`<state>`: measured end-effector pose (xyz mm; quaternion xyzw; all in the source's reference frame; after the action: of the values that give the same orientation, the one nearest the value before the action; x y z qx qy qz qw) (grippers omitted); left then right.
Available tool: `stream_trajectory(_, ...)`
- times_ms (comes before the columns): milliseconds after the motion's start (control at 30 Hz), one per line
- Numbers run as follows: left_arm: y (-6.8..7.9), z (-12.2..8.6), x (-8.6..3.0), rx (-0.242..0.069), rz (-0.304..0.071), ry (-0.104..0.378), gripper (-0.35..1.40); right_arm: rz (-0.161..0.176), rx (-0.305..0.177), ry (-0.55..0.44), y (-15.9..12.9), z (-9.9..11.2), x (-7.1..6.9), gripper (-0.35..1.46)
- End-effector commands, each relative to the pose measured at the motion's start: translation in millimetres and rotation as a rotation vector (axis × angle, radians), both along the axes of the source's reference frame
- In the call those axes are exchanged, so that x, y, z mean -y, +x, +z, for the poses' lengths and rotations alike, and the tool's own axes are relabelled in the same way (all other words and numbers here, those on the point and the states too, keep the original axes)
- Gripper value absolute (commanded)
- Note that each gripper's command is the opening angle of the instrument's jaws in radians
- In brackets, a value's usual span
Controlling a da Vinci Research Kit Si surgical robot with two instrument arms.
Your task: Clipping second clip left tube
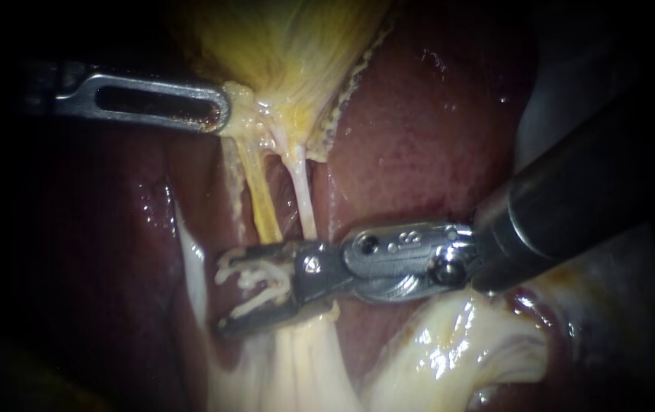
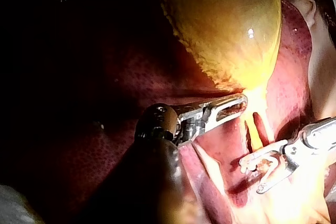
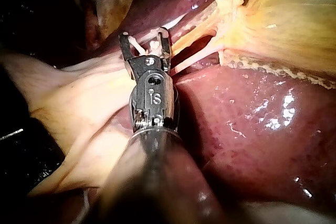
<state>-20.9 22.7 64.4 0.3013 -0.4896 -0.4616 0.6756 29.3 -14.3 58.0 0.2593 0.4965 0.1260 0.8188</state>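
Two tubes run down from the gallbladder (image 1: 296, 46): the yellow left tube (image 1: 262, 206) and the white right tube (image 1: 303, 202). My right instrument (image 1: 224, 299) comes in from the right, at the tubes' lower end. Its jaws are wide apart with a white clip (image 1: 255, 286) seated between them. The left tube passes behind the upper jaw; I cannot tell whether it lies inside the clip. The right wrist view shows the same open jaws (image 3: 143, 38) just beside the tubes. My left instrument (image 1: 220, 111) has its slotted jaws shut on the gallbladder's neck, holding it taut.
Dark red liver (image 1: 419, 137) lies to the right of the tubes and under the gallbladder. Pale glistening tissue (image 1: 449, 351) bulges under the right instrument's shaft. The left side of the endoscope view is dark.
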Motion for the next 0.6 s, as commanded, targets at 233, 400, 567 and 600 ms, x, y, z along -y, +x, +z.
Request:
stream_trajectory(233, 0.3, 0.0, 0.0, 0.001, 0.002, 0.0, -0.35, 0.003, 0.004, 0.023, -0.5, -2.2, -0.9, 0.48)
stream_trajectory(400, 0.8, -0.1, 0.0, 0.003, 0.005, 0.001, -0.35, 0.012, -0.008, 0.056, -1.7, -4.9, -1.7, 0.48)
stream_trajectory(567, 1.1, -0.3, -0.2, 0.004, 0.006, 0.003, -0.35, 0.008, -0.01, 0.073, -3.7, -6.1, -2.1, 0.48)
stream_trajectory(600, 1.1, -0.4, -0.2, 0.005, 0.006, 0.003, -0.35, 0.007, -0.011, 0.074, -4.1, -6.2, -2.1, 0.48)
